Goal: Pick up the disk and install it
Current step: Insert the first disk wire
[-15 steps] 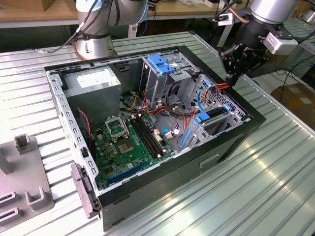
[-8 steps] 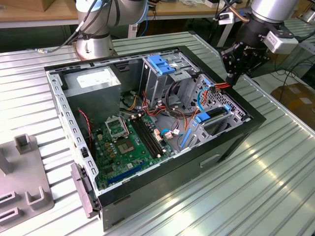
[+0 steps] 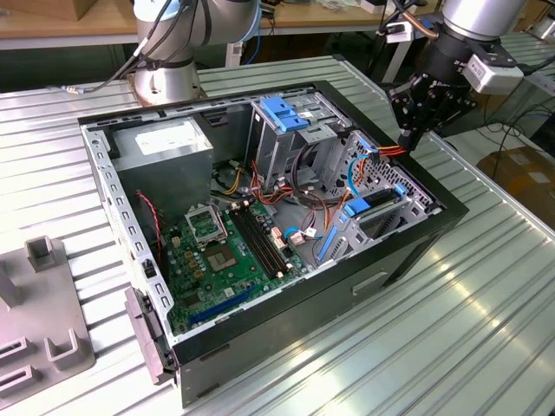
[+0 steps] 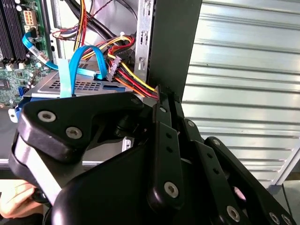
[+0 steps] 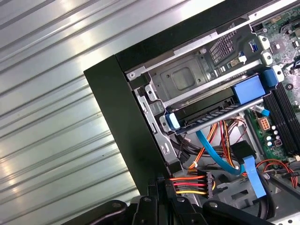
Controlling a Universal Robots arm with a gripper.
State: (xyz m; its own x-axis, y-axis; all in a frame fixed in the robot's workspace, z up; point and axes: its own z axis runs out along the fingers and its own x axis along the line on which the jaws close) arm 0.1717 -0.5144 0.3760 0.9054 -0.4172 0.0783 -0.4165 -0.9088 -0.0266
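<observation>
The disk (image 3: pixel 377 202) lies flat in the side drive cage of the open computer case (image 3: pixel 286 312), at the exterior view's right. Blue carrier tabs show at both of its ends. In the first wrist view the disk (image 5: pixel 206 112) is a dark slab between blue end pieces, sitting in the cage slot. My gripper (image 3: pixel 407 139) hangs just above the case's right rim, past the disk's far end, with its fingers closed on the power wires. Its tip (image 5: pixel 161 182) is beside the red, yellow and orange power plug (image 5: pixel 194 183).
A blue data cable (image 4: pixel 77 65) and power wires (image 4: pixel 129 77) loop by the cage. The motherboard (image 3: pixel 221 251), the power supply (image 3: pixel 165 143) and a blue handle block (image 3: pixel 282 113) on a grey cage fill the case. A grey fixture (image 3: pixel 48 325) sits on the ribbed table (image 3: pixel 486 303).
</observation>
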